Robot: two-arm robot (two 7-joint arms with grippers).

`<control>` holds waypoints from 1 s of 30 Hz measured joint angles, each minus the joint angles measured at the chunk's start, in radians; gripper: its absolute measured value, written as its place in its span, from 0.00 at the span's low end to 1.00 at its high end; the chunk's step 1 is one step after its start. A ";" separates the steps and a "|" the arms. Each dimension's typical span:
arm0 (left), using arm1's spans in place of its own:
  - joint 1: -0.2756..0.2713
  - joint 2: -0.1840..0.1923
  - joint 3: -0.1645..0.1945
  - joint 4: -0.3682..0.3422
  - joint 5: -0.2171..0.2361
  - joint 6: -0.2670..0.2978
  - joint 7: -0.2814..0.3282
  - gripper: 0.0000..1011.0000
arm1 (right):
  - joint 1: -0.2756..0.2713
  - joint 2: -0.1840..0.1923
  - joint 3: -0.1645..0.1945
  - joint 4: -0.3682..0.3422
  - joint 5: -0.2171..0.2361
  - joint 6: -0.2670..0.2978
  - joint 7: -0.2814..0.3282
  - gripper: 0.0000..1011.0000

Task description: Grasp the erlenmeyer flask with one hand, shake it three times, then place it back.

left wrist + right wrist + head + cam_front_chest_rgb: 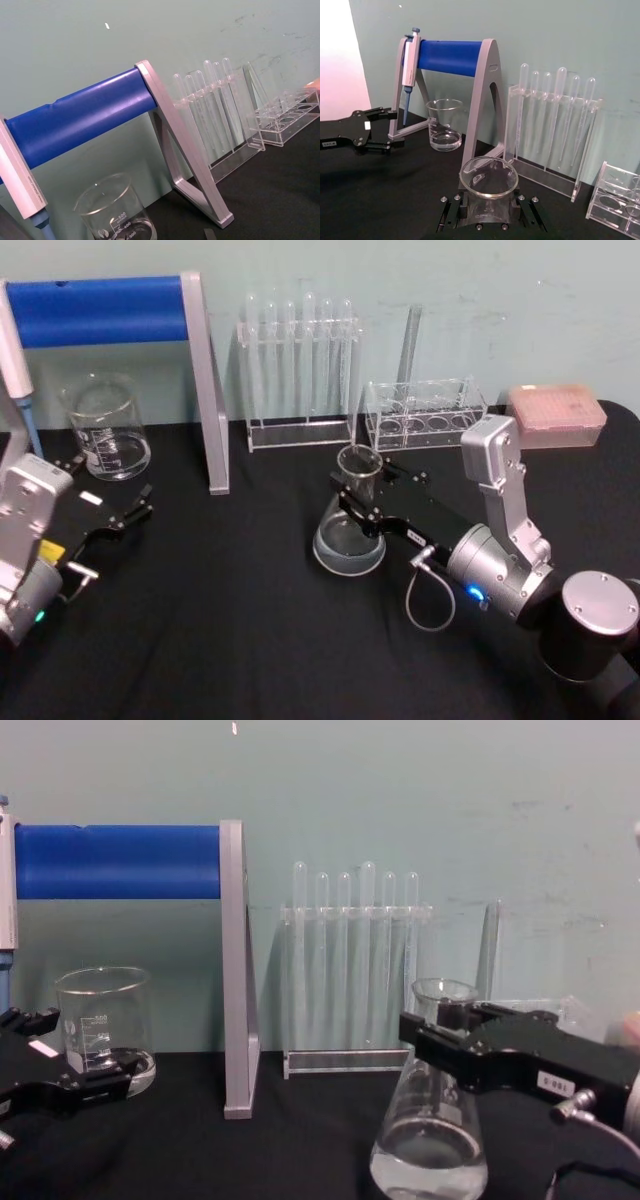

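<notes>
Now R gripper [362,490] clamped on erlenmeyer flask [348,540] neck, flask upright above worktop [250,620]; L gripper [125,512] idle, fingers apart, near beaker [105,430].

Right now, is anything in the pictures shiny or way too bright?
Right wrist view: a glaring white patch washes out the background behind the idle, open left gripper. Left wrist view: light streaks shine along the blue bar. Chest view: the flask, its neck clamped by the right gripper, glints at the water.
</notes>
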 joint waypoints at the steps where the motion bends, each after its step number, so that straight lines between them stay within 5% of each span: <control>1: 0.000 0.000 0.000 0.000 0.000 0.000 0.000 0.99 | 0.000 0.000 -0.001 0.002 0.000 -0.001 0.001 0.44; 30: 0.000 0.000 0.000 0.000 0.000 0.000 0.000 0.99 | -0.010 0.000 -0.017 0.024 -0.004 -0.006 0.015 0.44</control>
